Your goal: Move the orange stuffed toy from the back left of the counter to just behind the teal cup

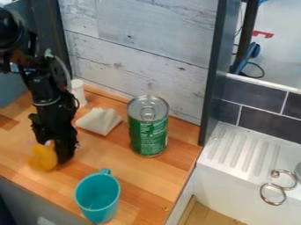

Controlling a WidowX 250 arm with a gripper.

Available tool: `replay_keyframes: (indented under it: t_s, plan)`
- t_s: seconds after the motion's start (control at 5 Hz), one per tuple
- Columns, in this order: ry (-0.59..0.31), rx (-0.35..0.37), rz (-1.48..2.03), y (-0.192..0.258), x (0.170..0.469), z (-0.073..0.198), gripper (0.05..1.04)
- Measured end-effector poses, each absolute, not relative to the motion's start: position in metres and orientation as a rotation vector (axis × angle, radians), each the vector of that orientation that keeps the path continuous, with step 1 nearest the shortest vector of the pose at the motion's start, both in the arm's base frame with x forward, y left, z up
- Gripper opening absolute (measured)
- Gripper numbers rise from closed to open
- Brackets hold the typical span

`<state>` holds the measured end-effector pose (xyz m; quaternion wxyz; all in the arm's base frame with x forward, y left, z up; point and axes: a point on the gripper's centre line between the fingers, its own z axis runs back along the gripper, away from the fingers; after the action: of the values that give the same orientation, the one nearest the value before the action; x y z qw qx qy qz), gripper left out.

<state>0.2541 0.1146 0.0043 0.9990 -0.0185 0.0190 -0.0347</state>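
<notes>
Counter: wood, bearing all items below. Gripper: low over its left part; cannot tell whether the jaws are released or grasping. Can: green, upright, near the wall. Cup: teal, upright, nearer the front. Cloth: pale, beyond the gripper. Yellow item: right beside the gripper; judged light, perhaps slippery, best held across its middle; rounded, smooth-looking, identity uncertain.

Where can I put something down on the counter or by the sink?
There's bare wood between the green can and teal cup, and room on the ridged drainboard beside the metal rings. It's crowded around the gripper and yellow thing.
</notes>
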Motion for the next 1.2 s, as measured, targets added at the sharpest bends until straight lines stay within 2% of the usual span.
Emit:
replay_keyframes:
  t_s: [0.2, 0.4, 0.6, 1.0, 1.2]
  plan:
    - [0.047, -0.047, -0.07, 0.114, 0.254, 0.006, 0.669]
    - [-0.024, -0.068, -0.086, 0.106, 0.257, 0.027, 0.957]
    - [-0.119, -0.059, -0.06, 0.106, 0.262, 0.056, 1.009]
    - [-0.118, -0.074, -0.023, 0.113, 0.26, 0.065, 1.001]
    - [-0.112, 0.001, -0.029, 0.114, 0.24, 0.082, 1.001]
